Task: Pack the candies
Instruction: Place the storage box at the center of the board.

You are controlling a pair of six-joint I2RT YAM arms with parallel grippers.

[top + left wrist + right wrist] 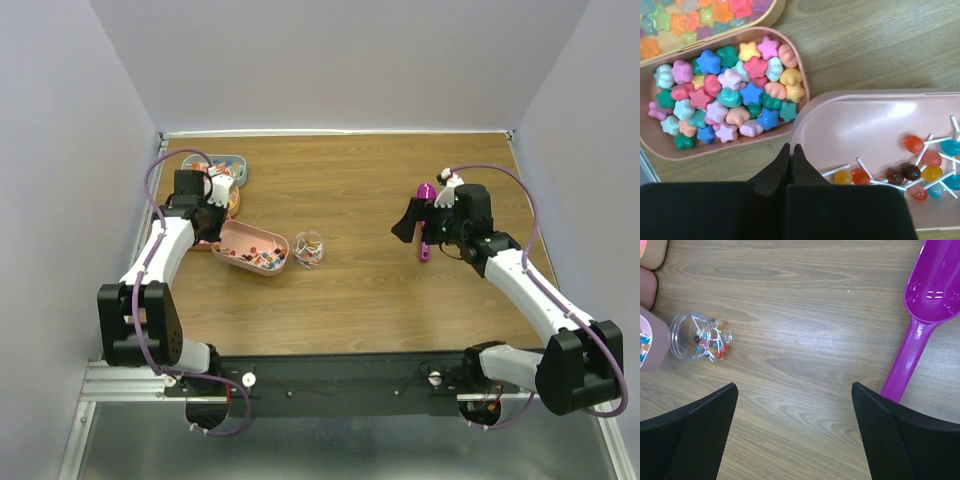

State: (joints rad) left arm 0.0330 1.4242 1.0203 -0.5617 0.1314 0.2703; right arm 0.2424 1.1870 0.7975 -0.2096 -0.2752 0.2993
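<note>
Pastel star and shell candies [725,95] fill a pink tray [650,142]. Beside it, a second pink tray [860,120] [238,236] holds small lollipops [912,172] [262,258]. My left gripper [791,148] [210,218] is shut, its tips at that tray's near rim; nothing shows between them. A clear jar [690,331] [309,247] with a few lollipops stands just right of the tray. My right gripper [794,388] [412,222] hangs open over bare wood. The magenta scoop [927,300] [426,192] lies right of its fingers.
Another tray of translucent star candies [700,15] sits behind the pink ones, and a grey-blue tray [226,164] lies at the far left corner. White walls close the table on three sides. Bare wood spans between jar and scoop.
</note>
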